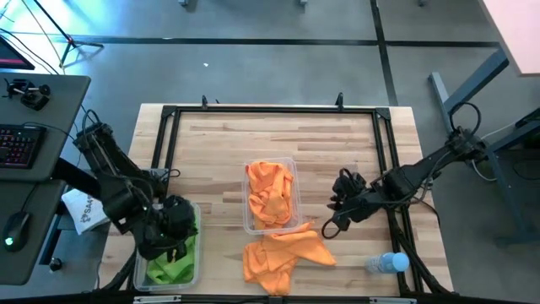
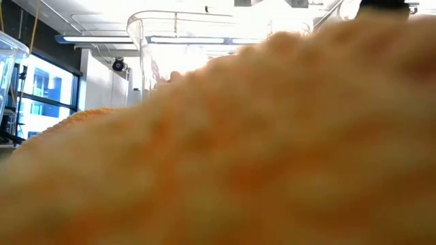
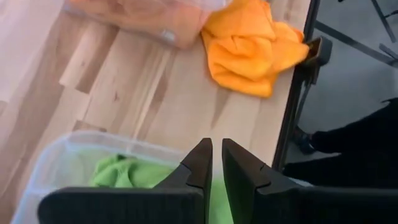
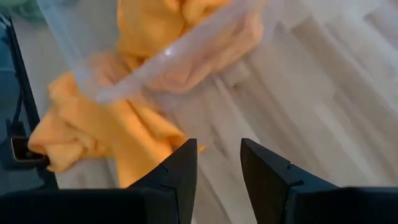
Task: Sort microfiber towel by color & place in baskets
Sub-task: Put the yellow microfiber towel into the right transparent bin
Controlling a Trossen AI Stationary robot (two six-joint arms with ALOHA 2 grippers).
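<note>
Orange microfiber towels (image 1: 283,253) heaped loose on the wooden worktop (image 1: 219,152), just off the right end effector (image 1: 336,213) toward the worktop's near edge, with a long flap stretching out toward that end effector. More orange cloths (image 1: 270,194) piled in a clear basket (image 1: 248,221) beside the right end effector, long axis running from near edge to far edge. Green towels (image 1: 173,263) bunched in the second clear basket (image 1: 138,274), directly under the left end effector (image 1: 173,241), partly hidden by the arm. Left end effector poised above the green cloths, fingers (image 3: 200,165) nearly together with a slim gap, nothing between them. Right end effector above bare wood, fingers (image 4: 183,168) apart and empty. Low view mostly filled by blurred orange cloth (image 2: 238,156). Water bottle (image 1: 386,263) lying near the right end effector, at the near edge.
</note>
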